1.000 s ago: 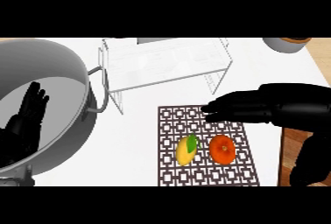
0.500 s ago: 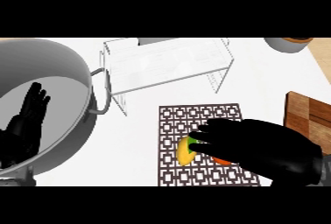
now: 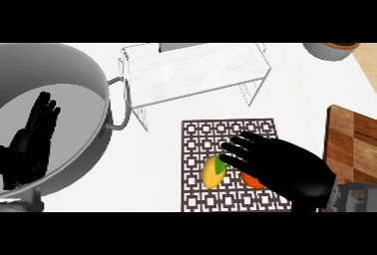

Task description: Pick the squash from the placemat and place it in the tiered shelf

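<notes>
Right hand [image 3: 290, 167] sits over the near right part of the placemat [image 3: 221, 132], fingers spread and nearly straight, gripping nothing. Squash [image 3: 213, 172] lies on the placemat by the fingertips; contact cannot be confirmed. Orange fruit [image 3: 253, 180] lies right of the squash, partly hidden under the hand. Left of the placemat, left hand [image 3: 33, 142] rests open, fingers up, over a large grey pot [image 3: 81, 64]. Beyond the placemat, the tiered shelf [image 3: 191, 72] stands on the bench [image 3: 302, 94].

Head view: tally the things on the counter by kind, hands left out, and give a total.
Large grey pot: 1
Tiered shelf: 1
Placemat: 1
Squash: 1
Orange item beside the squash: 1
Wooden board: 1
Small bowl, cut off at the far edge: 1
Total: 7
</notes>
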Tool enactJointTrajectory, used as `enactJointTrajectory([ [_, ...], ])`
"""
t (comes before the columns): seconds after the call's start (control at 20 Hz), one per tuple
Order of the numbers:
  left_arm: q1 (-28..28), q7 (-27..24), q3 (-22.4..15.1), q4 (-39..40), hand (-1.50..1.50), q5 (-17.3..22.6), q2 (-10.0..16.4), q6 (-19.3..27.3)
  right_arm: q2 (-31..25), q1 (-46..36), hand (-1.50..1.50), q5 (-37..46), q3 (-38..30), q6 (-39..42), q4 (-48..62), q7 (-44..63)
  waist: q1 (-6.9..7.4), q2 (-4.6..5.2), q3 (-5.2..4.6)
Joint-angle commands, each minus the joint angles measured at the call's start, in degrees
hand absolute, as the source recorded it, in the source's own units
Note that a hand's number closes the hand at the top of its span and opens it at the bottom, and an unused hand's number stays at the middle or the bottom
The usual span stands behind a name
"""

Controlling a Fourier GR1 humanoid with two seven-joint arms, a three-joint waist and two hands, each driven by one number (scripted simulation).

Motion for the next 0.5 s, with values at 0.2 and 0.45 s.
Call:
enactJointTrajectory([
  [0.2, -4.7, 2.2, -4.3, 0.0, 0.00, -3.3, -5.9, 1.8, 5.1, 1.0, -1.50, 7.0, 0.1, -4.3, 10.3, -6.5, -0.35, 0.14, 0.10],
  [0.45, -3.9, 1.7, -1.1, -1.8, 0.00, -2.6, -4.9, -0.3, 5.1, 1.3, -1.50, 11.4, -1.5, -6.9, 17.1, -13.6, -0.17, 0.10, 0.10],
])
